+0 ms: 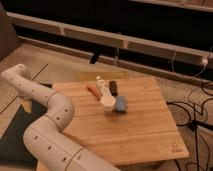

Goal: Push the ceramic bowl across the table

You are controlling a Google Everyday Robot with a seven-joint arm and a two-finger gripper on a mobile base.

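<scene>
The light-brown wooden table (142,131) fills the middle of the camera view. The ceramic bowl is not visible; it is hidden or off the table's left side behind my arm. My white arm (52,107) rises from the bottom, crosses the table's left edge and bends out to the far left (15,77). The gripper is past that bend, left of the table, and a tan finger shows.
On the table's middle stand a small white cup (108,102), a blue sponge (120,104), an orange-red item (93,91), a white bottle (101,85) and a dark bar (113,87). A dark grey mat (14,137) lies at the left. Cables (195,117) lie on the right.
</scene>
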